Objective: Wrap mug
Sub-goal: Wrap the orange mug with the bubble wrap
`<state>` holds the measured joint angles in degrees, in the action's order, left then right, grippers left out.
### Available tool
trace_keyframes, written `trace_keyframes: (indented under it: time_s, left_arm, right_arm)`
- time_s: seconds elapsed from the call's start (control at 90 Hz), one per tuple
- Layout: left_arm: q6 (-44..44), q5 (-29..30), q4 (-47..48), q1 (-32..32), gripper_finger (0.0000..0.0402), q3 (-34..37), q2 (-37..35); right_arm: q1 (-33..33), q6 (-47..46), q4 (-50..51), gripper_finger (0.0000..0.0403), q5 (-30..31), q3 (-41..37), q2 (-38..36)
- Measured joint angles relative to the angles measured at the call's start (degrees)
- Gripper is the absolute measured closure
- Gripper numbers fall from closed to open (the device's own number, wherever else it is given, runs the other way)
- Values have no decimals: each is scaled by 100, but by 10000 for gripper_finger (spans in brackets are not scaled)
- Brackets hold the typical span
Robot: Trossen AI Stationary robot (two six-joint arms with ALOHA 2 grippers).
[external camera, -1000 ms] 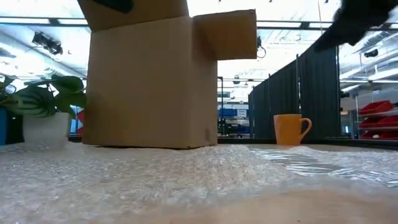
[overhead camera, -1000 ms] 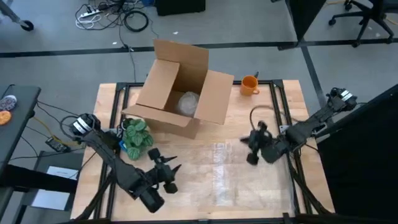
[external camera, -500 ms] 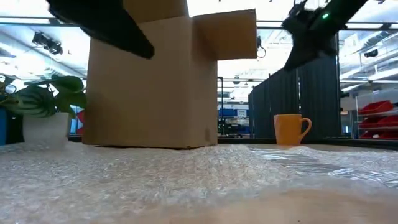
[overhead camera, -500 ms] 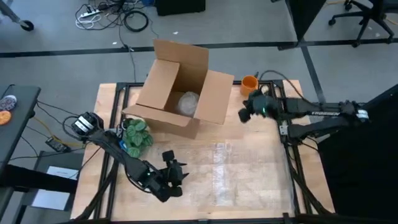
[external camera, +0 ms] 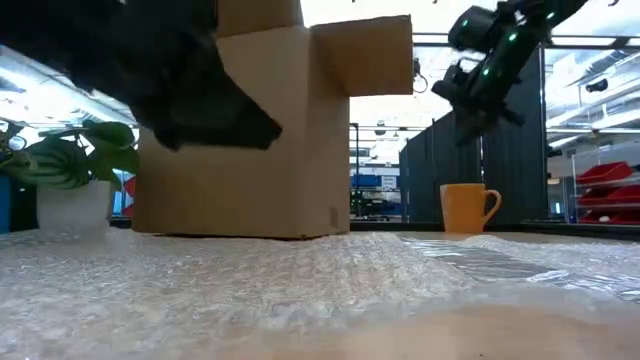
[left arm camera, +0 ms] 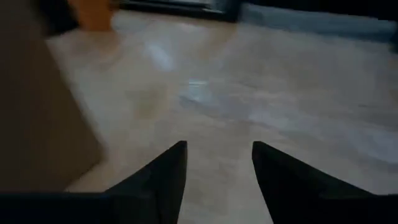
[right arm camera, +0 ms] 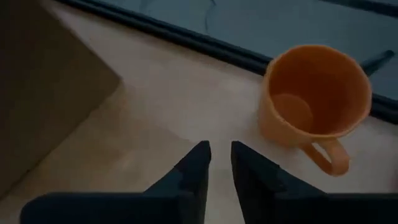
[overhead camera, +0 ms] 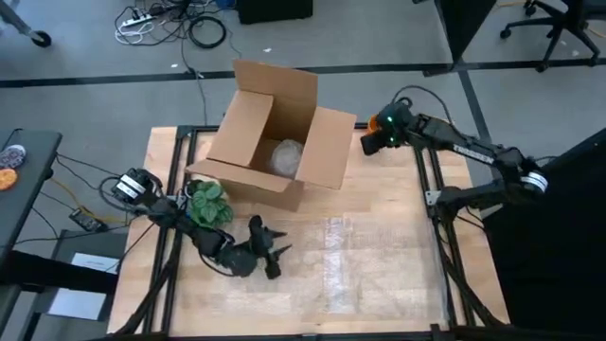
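Note:
The orange mug (right arm camera: 317,99) stands upright on its base at the table's far edge, to the right of the cardboard box; in the low view the mug (external camera: 468,208) has its handle to the right. My right gripper (right arm camera: 219,149) hovers above and just beside it, with a narrow gap between the fingers and nothing in it. In the high view my right gripper (overhead camera: 367,142) covers the mug. A clear bubble wrap sheet (overhead camera: 331,265) lies flat on the table's middle. My left gripper (overhead camera: 273,254) hangs open over the sheet's left part, its fingers (left arm camera: 168,174) empty.
An open cardboard box (overhead camera: 275,142) with a pale wrapped thing (overhead camera: 286,156) inside stands at the far middle. A small potted plant (overhead camera: 208,204) sits at the left, beside my left arm. The table's black frame rail (overhead camera: 421,161) runs along the right side.
My right gripper has swung from the table's right middle toward the far edge and now hangs over the mug. My left arm has drawn in from the near left, carrying its gripper a little toward the far edge above the bubble wrap. The mug and the sheet have stayed put.

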<state>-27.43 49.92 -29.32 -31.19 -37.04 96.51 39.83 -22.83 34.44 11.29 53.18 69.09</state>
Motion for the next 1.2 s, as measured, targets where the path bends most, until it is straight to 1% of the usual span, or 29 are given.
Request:
trace_keyframes:
  time_s: [0.1,0.256,0.344,0.411,0.478,0.544,0.622,0.811,1.0,1.1,1.2]
  left_arm:
    - [-160,277,-241,209,234,293,129]
    - [-1033,292,-259,485,234,570,458]
    - [-1302,304,-264,587,234,629,762]
    - [-1332,297,-263,659,234,632,1012]
    - [-1353,409,-371,730,234,576,1284]
    - [-1311,498,-580,826,234,532,1515]
    - [-1034,515,-954,917,234,500,1704]
    - [14,332,-1800,1026,234,498,1769]
    - [175,288,-1864,1026,234,497,1773]
    - [423,289,-1971,1028,234,497,1773]
    - [501,291,-2027,1033,234,499,1773]
  right_arm:
    - [300,104,12,332,-97,227,436]
    - [534,437,224,299,-253,680,1086]
    - [623,614,474,278,-251,985,1395]
    - [682,718,566,264,-211,1153,1597]
    - [740,863,581,253,-220,1238,1724]
    - [813,918,594,247,-366,1270,1873]
    - [900,1007,662,245,-552,1273,2040]
    - [1072,1183,651,248,-612,1273,2403]
    - [1128,1419,651,251,-665,1273,2556]
    - [1128,1622,641,265,-662,1273,2554]
    - [1128,1736,662,292,-657,1273,2554]
